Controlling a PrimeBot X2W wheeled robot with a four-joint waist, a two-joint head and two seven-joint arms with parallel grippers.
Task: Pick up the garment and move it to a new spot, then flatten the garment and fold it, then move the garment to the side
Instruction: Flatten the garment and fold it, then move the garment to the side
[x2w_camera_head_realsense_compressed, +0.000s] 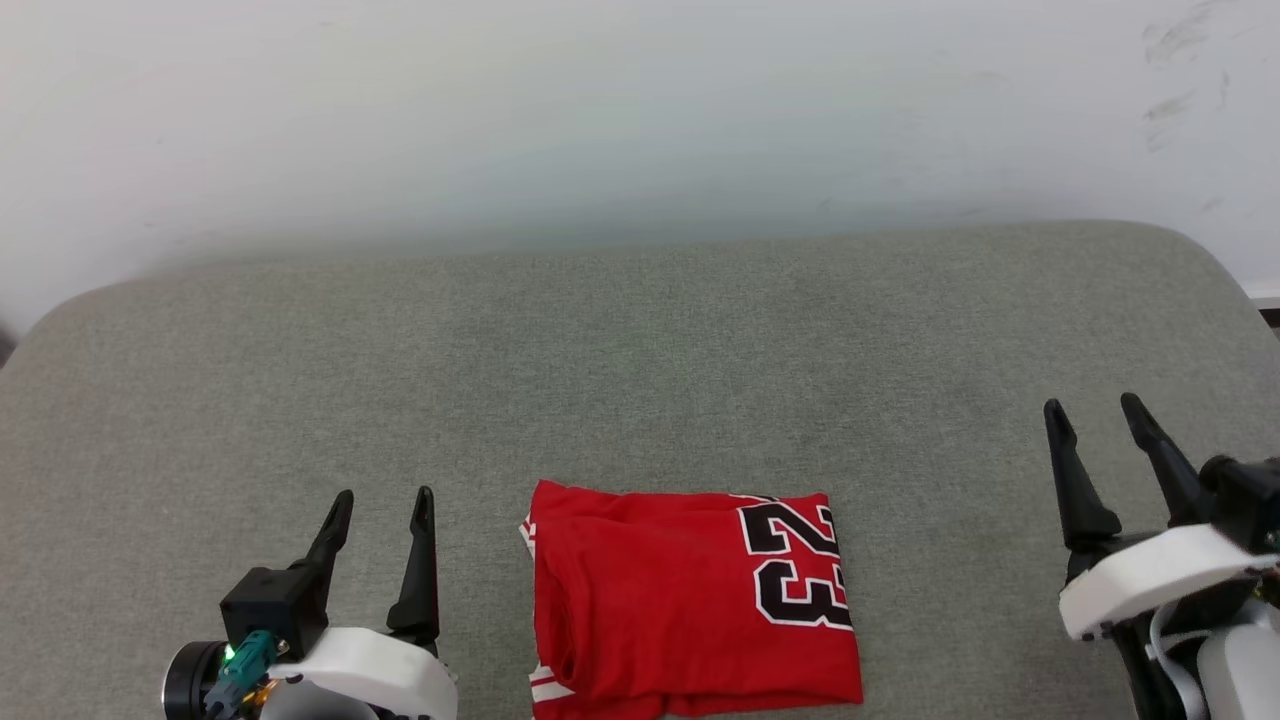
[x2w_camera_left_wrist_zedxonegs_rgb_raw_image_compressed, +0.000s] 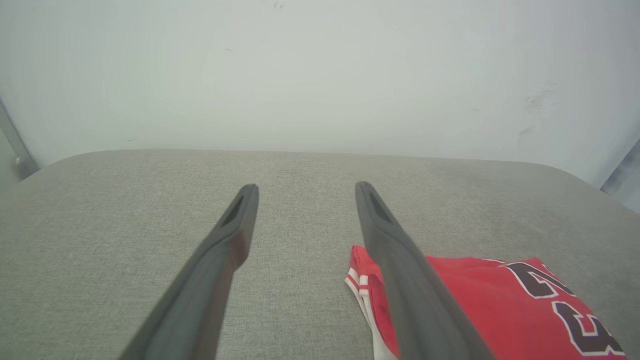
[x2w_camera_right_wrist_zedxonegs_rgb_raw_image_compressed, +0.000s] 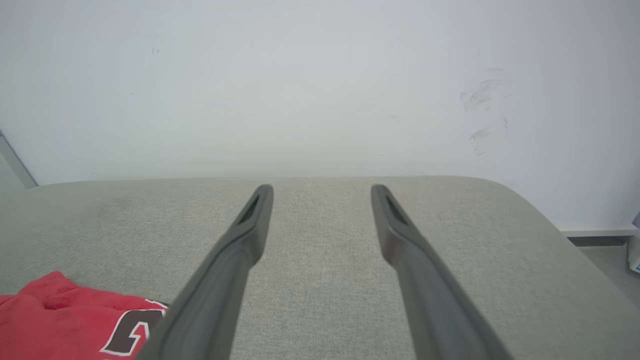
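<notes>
The garment (x2w_camera_head_realsense_compressed: 690, 605) lies folded into a red rectangle near the front edge of the grey surface, with black-and-white "23" lettering on its right part and striped trim at its left edge. To its left my left gripper (x2w_camera_head_realsense_compressed: 385, 497) stands open and holds nothing, apart from the cloth. In the left wrist view the garment (x2w_camera_left_wrist_zedxonegs_rgb_raw_image_compressed: 500, 305) lies to the lower right, partly behind one finger. My right gripper (x2w_camera_head_realsense_compressed: 1093, 405) is open and far off to the right, well clear of the cloth. A corner of the garment (x2w_camera_right_wrist_zedxonegs_rgb_raw_image_compressed: 65, 315) sits at the lower left of the right wrist view.
A grey fabric-covered table (x2w_camera_head_realsense_compressed: 640, 360) with rounded corners spreads out in front of me. A pale wall (x2w_camera_head_realsense_compressed: 640, 110) rises right behind its far edge. Bare floor shows past the table's right corner (x2w_camera_right_wrist_zedxonegs_rgb_raw_image_compressed: 605, 250).
</notes>
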